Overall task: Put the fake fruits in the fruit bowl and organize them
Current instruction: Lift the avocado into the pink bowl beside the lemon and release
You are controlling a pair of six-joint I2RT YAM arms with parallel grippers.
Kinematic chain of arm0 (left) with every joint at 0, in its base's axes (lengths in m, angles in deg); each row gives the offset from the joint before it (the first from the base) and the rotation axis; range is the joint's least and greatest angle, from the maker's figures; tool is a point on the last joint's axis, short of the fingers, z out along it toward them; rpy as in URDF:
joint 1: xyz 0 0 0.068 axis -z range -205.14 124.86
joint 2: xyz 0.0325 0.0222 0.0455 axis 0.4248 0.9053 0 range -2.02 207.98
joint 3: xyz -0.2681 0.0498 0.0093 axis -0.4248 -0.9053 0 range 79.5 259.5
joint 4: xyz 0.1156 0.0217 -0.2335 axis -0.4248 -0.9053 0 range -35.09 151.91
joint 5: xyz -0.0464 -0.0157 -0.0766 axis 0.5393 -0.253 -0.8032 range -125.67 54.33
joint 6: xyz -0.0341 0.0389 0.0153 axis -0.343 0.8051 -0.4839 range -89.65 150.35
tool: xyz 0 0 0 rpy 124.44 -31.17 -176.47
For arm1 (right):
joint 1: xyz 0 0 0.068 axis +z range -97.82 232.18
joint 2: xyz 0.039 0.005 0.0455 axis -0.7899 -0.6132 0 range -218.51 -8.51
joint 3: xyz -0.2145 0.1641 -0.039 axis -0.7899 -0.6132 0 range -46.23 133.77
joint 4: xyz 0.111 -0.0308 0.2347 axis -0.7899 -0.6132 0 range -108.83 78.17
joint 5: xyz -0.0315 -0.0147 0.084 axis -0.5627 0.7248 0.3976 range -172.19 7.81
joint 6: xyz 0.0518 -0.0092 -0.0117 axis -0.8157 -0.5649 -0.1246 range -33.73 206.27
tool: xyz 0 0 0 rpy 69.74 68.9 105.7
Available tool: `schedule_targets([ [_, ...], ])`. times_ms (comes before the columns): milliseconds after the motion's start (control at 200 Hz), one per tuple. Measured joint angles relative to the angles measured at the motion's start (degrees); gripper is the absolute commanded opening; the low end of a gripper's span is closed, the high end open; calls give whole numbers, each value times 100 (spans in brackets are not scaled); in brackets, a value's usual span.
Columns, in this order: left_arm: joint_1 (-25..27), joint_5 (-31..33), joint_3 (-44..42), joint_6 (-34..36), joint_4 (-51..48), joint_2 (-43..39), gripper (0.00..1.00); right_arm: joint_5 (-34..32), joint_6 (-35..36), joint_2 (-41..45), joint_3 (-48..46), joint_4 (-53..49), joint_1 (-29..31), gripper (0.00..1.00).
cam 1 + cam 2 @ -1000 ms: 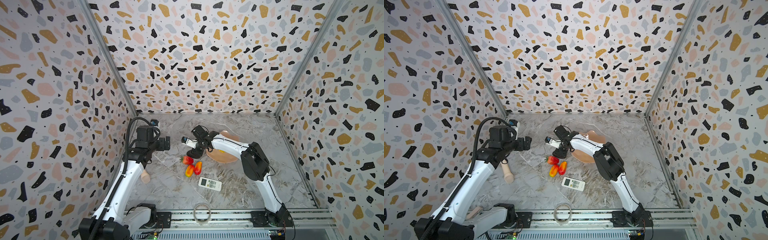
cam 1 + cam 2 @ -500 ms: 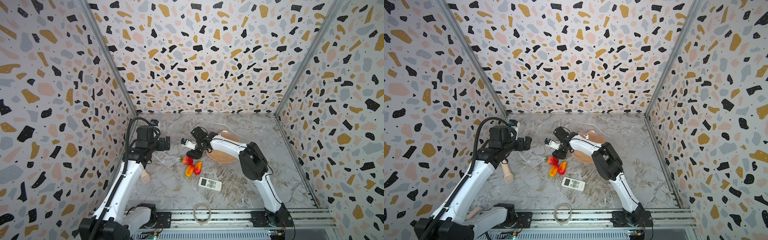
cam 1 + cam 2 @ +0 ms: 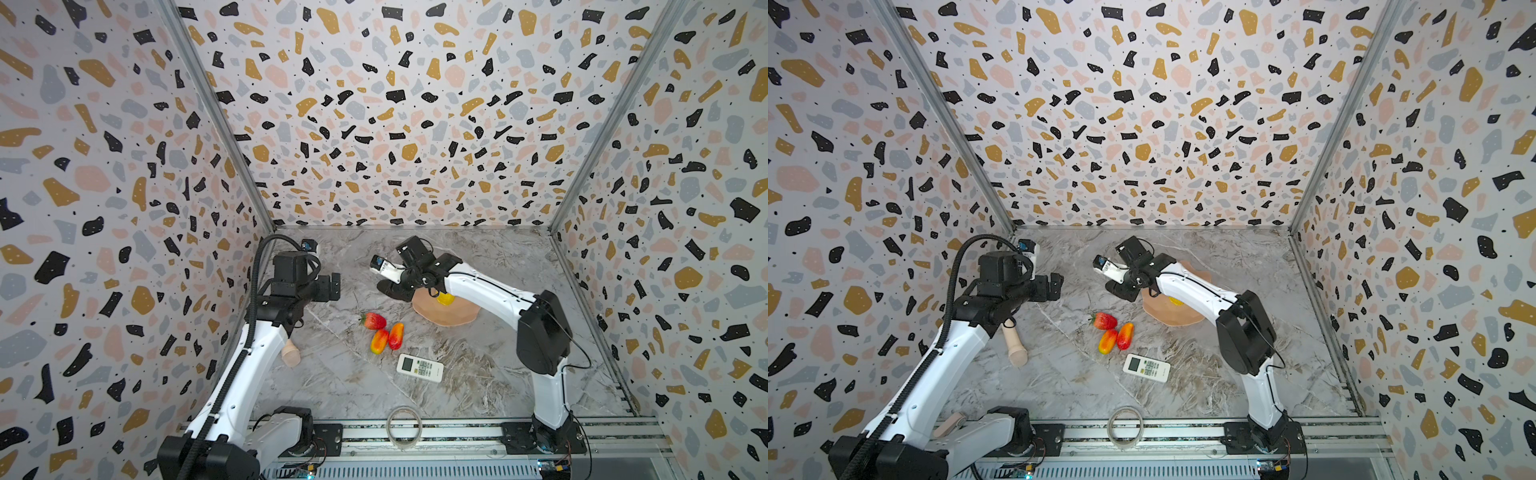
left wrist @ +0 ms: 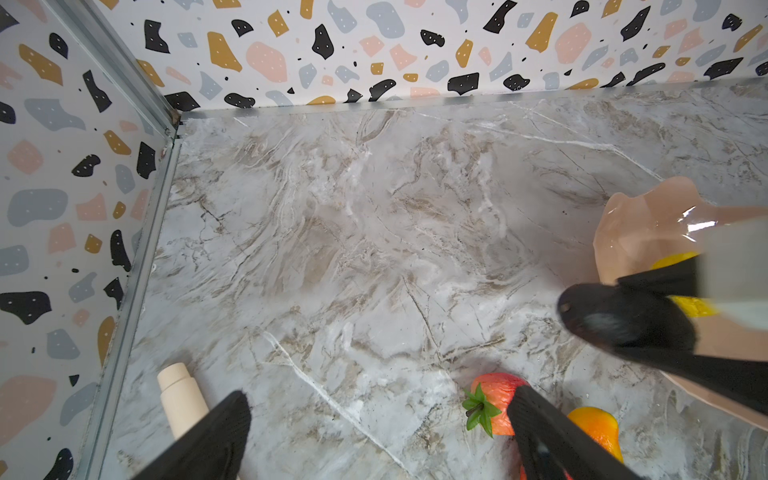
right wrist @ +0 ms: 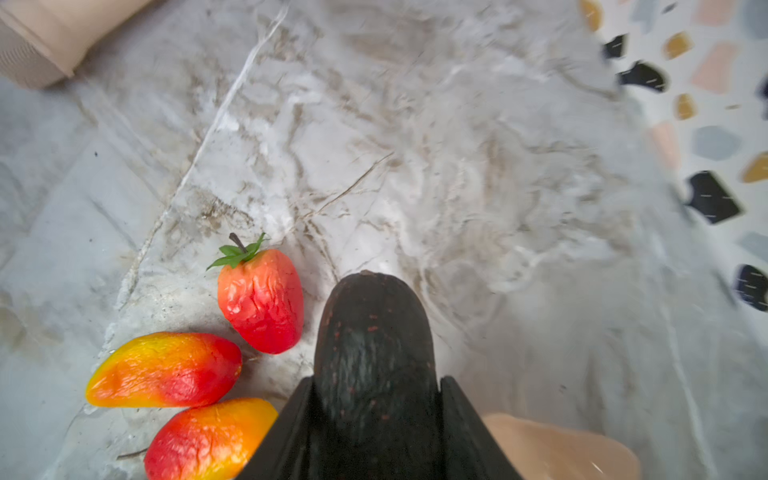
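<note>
Starting at the bottom edge of a top view, a tape ring (image 3: 404, 428) sits by the rail, then a remote (image 3: 419, 368), neither part of the job. Above them the left mango (image 3: 379, 341), right mango (image 3: 395, 336) and strawberry (image 3: 375, 321) lie bunched on the table, not yet bowled. At centre the pink bowl (image 3: 455, 318) holds a yellow fruit (image 3: 444, 298). Just off its left rim the right gripper (image 5: 376, 386) is clenched on a dark fruit (image 5: 374, 345), probably to carry it in. Left of that, the left gripper (image 4: 374, 419) hangs with jaws spread, empty
</note>
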Motion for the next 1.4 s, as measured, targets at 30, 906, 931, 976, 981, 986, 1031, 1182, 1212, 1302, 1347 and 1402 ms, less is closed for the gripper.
schedule_targets([
  [30,0,0,0,0,0,0,100,-59,-28,177,-92,35,-72,7],
  [906,0,-46,0,0,0,0,100,-435,-769,938,-2188,584,-748,3],
  [931,0,-46,0,0,0,0,100,-437,-782,905,-2201,595,-741,3],
  [976,0,-46,0,2,0,0,100,-439,-800,852,-2223,608,-726,4],
  [981,0,-46,0,2,0,0,100,-442,-802,844,-2227,610,-723,4],
  [986,0,-48,0,0,0,0,100,-442,-800,839,-2227,610,-723,4],
  [1031,0,-48,0,0,0,0,100,-457,-813,782,-2243,621,-717,4],
  [1182,0,-46,0,2,0,0,100,-468,-826,717,-2249,627,-682,5],
  [1212,0,-48,0,0,0,0,100,-466,-835,717,-2249,629,-680,5],
  [1302,0,-48,0,0,0,0,100,-466,-844,708,-2249,678,-673,6],
  [1347,0,-46,0,0,0,0,100,-468,-857,697,-2253,708,-673,6],
  [1402,0,-48,0,0,0,0,100,-483,-859,671,-2267,726,-673,7],
])
